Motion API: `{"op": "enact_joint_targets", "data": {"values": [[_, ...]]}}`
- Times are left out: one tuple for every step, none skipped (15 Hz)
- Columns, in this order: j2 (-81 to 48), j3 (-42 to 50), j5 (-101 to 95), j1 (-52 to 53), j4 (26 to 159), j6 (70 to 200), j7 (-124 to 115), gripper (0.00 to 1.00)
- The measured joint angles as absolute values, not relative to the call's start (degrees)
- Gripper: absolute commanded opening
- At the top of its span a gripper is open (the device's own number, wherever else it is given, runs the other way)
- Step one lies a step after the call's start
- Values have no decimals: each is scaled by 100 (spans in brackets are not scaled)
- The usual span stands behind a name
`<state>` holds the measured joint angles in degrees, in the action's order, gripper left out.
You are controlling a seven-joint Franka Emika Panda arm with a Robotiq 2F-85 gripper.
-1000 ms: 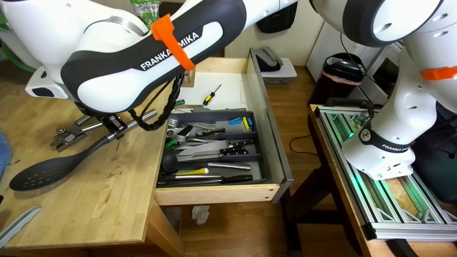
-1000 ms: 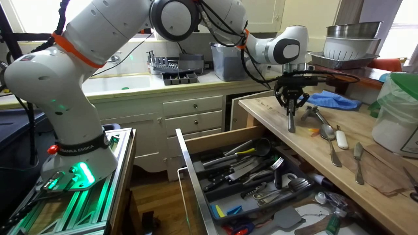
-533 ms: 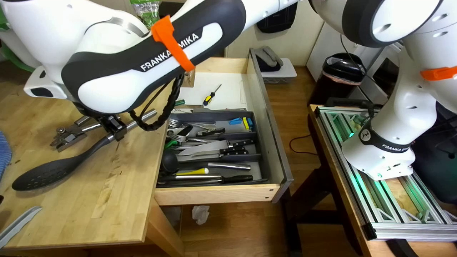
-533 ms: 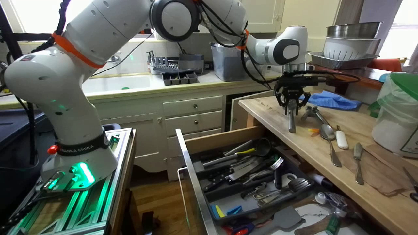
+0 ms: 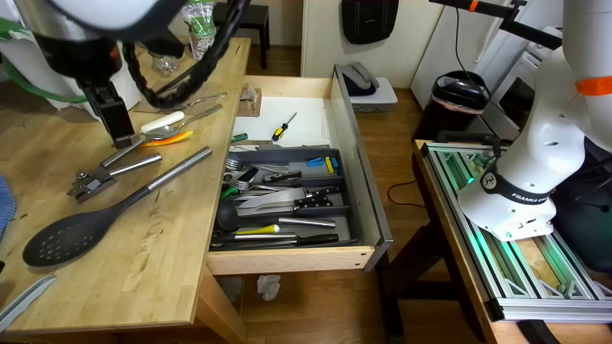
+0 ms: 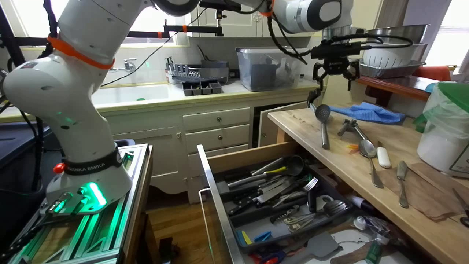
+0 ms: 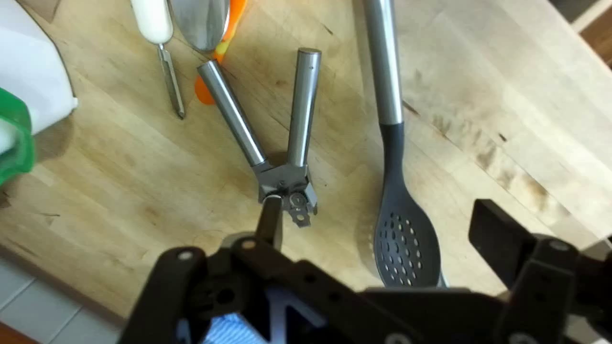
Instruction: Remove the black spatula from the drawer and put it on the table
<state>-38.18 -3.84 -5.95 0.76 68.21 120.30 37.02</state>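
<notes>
The black spatula [image 5: 69, 239] lies flat on the light-wood table [image 5: 162, 286], its grey handle pointing toward the drawer. In an exterior view, my gripper [image 6: 335, 86] hangs in the air above the spatula [image 6: 322, 114], jaws spread wide and holding nothing. From the wrist view, the slotted head of the spatula [image 7: 404, 239] appears between the separated fingers [image 7: 499, 231], well below them; its far tip is hidden by the gripper. The drawer [image 5: 291, 260] is pulled out beside the table, with a dark tray of mixed utensils inside.
A metal can opener [image 7: 282, 181] lies beside the spatula. Nearby are a spoon [image 6: 367, 148], a white-handled peeler [image 6: 383, 157] and an orange item [image 5: 167, 139]. A knife [image 5: 26, 298] rests at the table's near corner; a green-lidded tub [image 6: 445, 128] and blue cloth [image 6: 368, 112] stand farther off.
Half a second ago my gripper was shut on the spatula's handle at the table. Now it has opened and risen clear, leaving the spatula lying there, its head slightly shifted.
</notes>
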Motion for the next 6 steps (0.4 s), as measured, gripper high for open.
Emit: {"op": "enact_joint_targets", "data": {"values": [[-3519,-410,-415,-2,6974,11885,3584,100],[-3226,-433,-222,-101,7151,11771,3496,100],[-2936,-448,-8,-217,7355,11697,3442,100],[-2649,-456,232,-346,7593,11669,3414,100],[-2471,-458,273,-419,7706,11665,3435,100],[-2437,-457,270,-436,7694,11665,3438,100]]}}
